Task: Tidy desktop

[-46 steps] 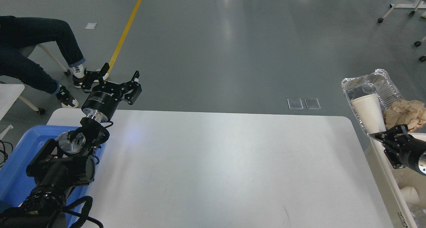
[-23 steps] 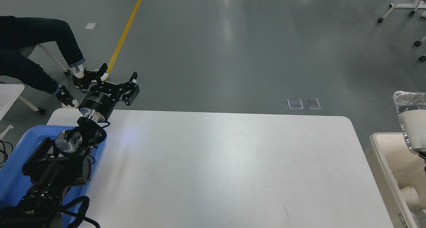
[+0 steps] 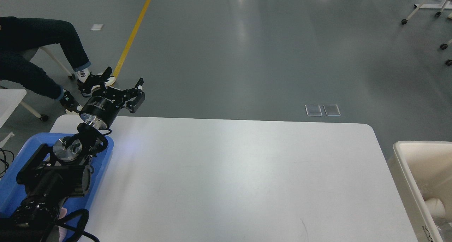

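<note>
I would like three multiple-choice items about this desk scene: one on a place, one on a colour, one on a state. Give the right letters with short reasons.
1. Where is the cream-coloured plastic bin?
A. right of the large white rectangular desktop
B. on the blue plastic tray
C. in the middle of the desktop

2. What colour is the straight line painted on the grey floor?
A. red
B. yellow
C. green

3. What is the state of the left end effector?
A. shut on a cup
B. shut and empty
C. open and empty

Key: 1 A, the bin stands past the desktop's right edge. 2 B, the stripe beside the seated person's legs is yellow. 3 C, its two fingers stand apart with nothing between them.
</note>
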`<action>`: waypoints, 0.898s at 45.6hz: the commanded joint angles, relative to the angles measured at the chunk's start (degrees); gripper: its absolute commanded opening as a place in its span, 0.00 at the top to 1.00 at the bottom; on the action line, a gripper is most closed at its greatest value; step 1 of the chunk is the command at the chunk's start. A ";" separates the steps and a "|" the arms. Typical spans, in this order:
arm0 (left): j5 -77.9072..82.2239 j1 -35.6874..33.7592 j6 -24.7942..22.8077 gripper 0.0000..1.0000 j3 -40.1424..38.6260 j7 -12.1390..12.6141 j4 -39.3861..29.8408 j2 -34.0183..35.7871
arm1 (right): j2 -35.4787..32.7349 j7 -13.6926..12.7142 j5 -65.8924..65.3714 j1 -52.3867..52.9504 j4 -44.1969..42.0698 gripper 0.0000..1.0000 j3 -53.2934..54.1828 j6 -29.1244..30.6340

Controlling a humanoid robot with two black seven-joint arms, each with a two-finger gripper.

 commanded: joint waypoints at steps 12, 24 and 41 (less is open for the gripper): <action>0.00 -0.58 -0.06 0.01 1.69 0.06 0.00 0.14 | -0.06 0.43 -0.76 -3.40 -3.32 0.00 0.09 1.34; 0.09 -0.75 -0.06 0.01 1.78 0.15 0.00 0.23 | -0.07 0.34 -1.20 -4.28 -3.32 0.00 0.09 1.34; 0.09 -2.42 -1.72 0.01 9.33 -0.02 -0.17 6.02 | 3.18 0.61 -15.69 13.02 -10.69 0.00 -0.26 1.52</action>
